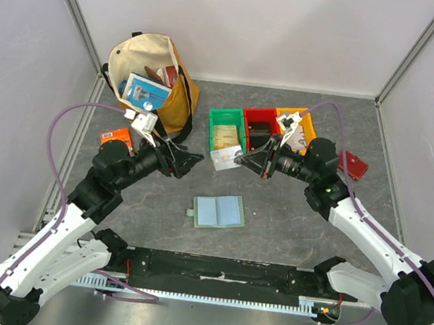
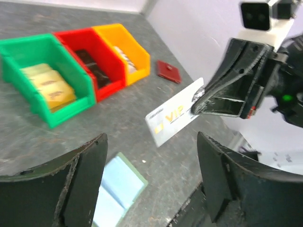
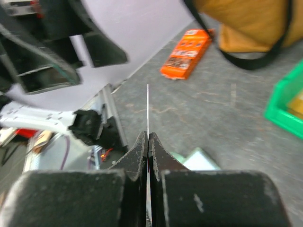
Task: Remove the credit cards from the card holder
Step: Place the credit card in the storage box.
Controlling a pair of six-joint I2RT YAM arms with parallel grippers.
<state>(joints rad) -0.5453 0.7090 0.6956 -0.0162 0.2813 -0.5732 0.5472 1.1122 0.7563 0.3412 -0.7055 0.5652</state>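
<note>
The right gripper is pressed together on one end of a white card, which juts out toward the left gripper; that one faces it with fingers spread, holding nothing, close to the card but apart from it; below the gap between the two, the card holder lies open on the tabletop; green, red and orange bins stand beyond the right gripper.

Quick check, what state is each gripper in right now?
The left gripper is open, holding nothing.
The right gripper is shut on the white VIP card.
</note>
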